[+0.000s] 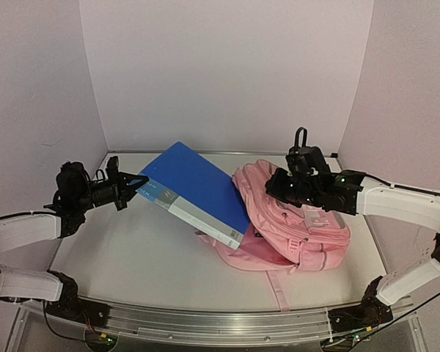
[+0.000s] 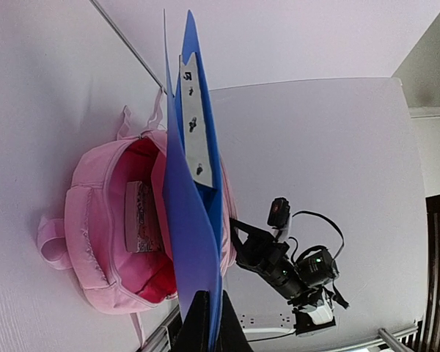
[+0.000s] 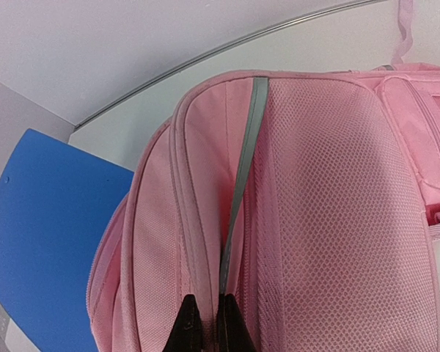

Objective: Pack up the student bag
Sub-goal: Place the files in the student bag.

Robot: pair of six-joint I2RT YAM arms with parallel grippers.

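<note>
Your left end effector (image 1: 137, 181) is clamped on the blue folder (image 1: 194, 189) by one corner. Held so thinly, it could twist or snag the rim ahead. Your right end effector (image 1: 280, 188) is pinched shut on the bag (image 1: 312, 235), which lies on the counter (image 1: 132, 249) beneath it, mouth open. One flat book (image 2: 141, 216) sits inside.

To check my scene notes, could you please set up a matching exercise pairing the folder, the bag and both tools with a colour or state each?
Things:
1. folder
2. bag
3. left tool
4. right tool

States:
A. shut on pink fabric
B. blue, held tilted
C. pink, mouth open
D. shut on the folder's edge

Pairs: 1-B; 2-C; 3-D; 4-A
</note>
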